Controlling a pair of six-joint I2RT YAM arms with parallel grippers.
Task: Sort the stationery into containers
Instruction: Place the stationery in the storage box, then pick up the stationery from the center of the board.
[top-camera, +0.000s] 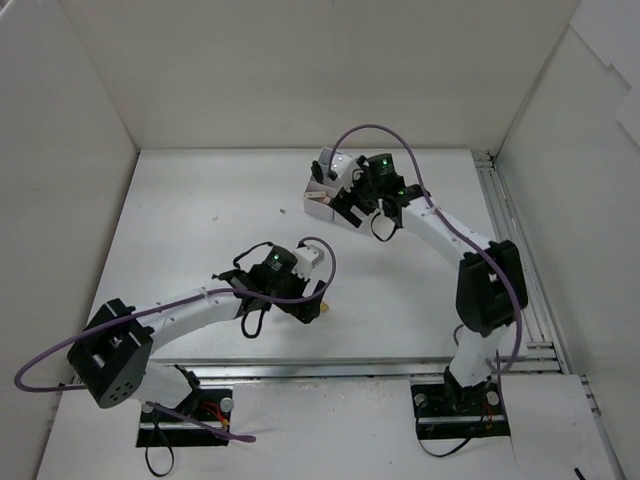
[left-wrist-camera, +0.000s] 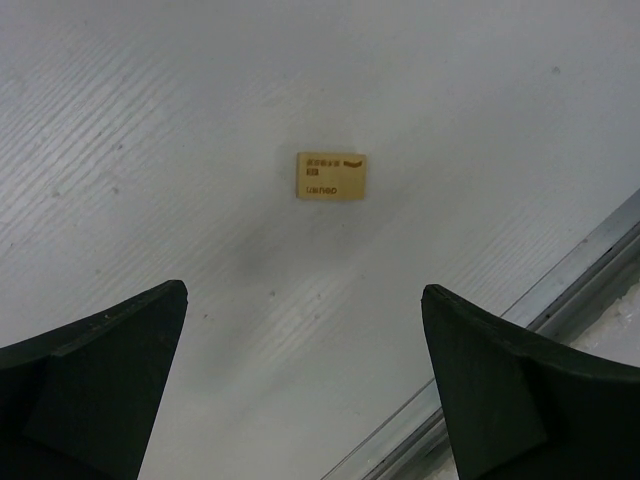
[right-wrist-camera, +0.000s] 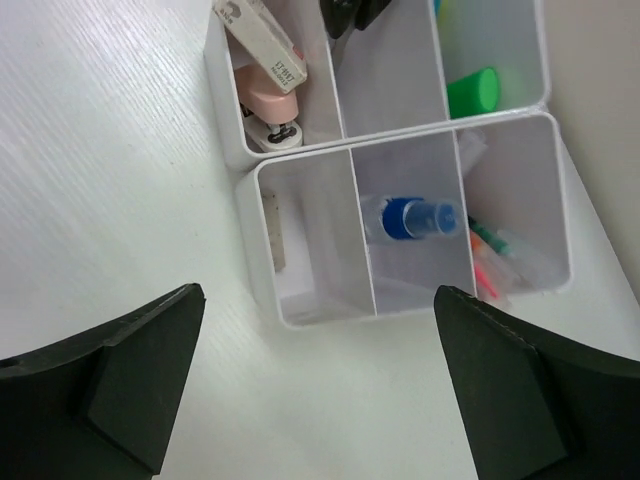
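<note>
Tan eraser (left-wrist-camera: 331, 176) lies ahead of my left gripper (left-wrist-camera: 303, 295), whose jaws stand wide with nothing in them.
I judge the step is the grab. The eraser sits flat on the table (left-wrist-camera: 150, 120), beyond the fingertips and roughly centred between them, so I should advance and descend, keep it centred, and close low, since it looks thin. My right gripper (right-wrist-camera: 320, 295) hangs wide and empty over the bins (right-wrist-camera: 258, 250), with the glue bottle (right-wrist-camera: 410, 217) in a compartment just ahead.

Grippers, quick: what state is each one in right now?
Left gripper: open, empty, tan eraser lying ahead of it.
Right gripper: open, empty, above the bins.
</note>
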